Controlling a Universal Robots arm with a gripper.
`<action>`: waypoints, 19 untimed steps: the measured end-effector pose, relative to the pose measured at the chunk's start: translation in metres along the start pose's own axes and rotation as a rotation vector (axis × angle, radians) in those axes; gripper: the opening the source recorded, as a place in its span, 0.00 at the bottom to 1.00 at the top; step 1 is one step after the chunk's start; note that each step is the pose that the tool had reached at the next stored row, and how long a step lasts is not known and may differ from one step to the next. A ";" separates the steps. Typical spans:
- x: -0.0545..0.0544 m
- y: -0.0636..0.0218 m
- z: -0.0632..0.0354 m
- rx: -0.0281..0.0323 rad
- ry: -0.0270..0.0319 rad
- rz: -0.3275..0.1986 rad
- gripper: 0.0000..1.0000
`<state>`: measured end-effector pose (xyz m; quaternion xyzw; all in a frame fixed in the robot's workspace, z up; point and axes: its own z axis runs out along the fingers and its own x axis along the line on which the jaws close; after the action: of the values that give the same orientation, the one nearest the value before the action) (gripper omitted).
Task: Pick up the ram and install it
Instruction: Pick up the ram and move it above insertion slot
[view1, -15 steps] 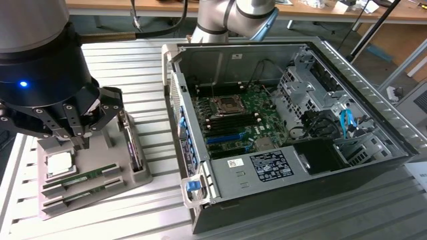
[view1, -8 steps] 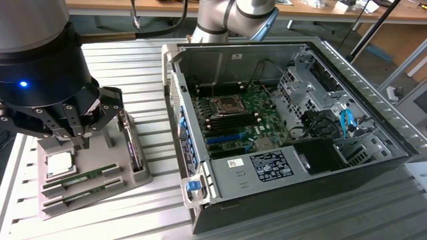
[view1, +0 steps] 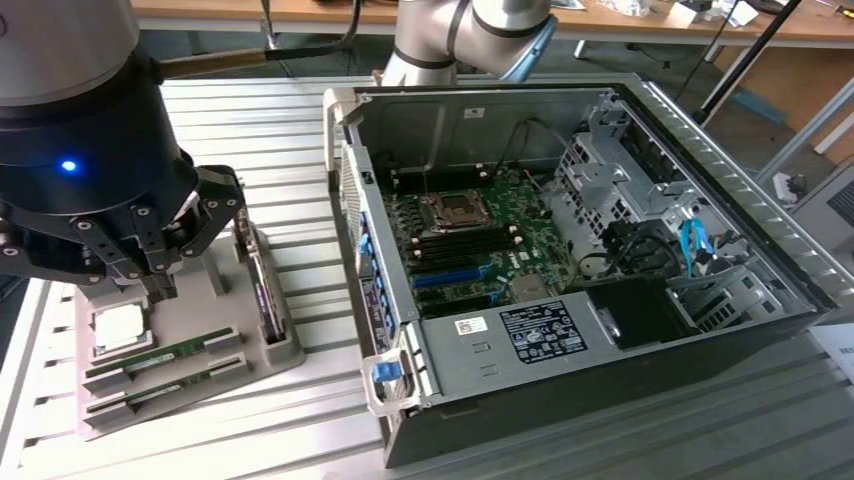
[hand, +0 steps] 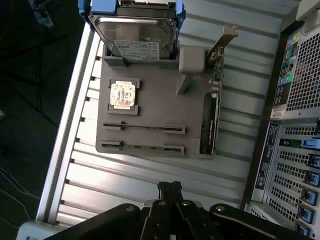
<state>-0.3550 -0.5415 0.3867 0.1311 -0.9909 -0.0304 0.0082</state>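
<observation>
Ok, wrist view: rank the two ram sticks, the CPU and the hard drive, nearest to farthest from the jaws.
1. Outer ram stick, in the edge slot of the holder, facing the jaws.
2. Second ram stick, next slot in.
3. CPU, in its recess beyond both sticks.
4. Hard drive, standing at the holder's far end.

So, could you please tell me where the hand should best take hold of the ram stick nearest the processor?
Probably the top edge of the ram, mid-length, coming straight down: it stands on edge in the grey holder, end blocks cover both tips, and its twin lies parallel beside it, so pinch across the thin faces.
</observation>
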 end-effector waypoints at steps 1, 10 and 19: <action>0.000 0.0000 0.0001 0.0001 0.0011 -0.019 0.11; 0.000 0.0000 0.0005 0.0014 0.0109 -0.175 0.11; 0.000 -0.0001 0.0010 0.0026 0.0200 -0.321 0.11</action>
<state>-0.3550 -0.5416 0.3857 0.2878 -0.9572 -0.0287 0.0129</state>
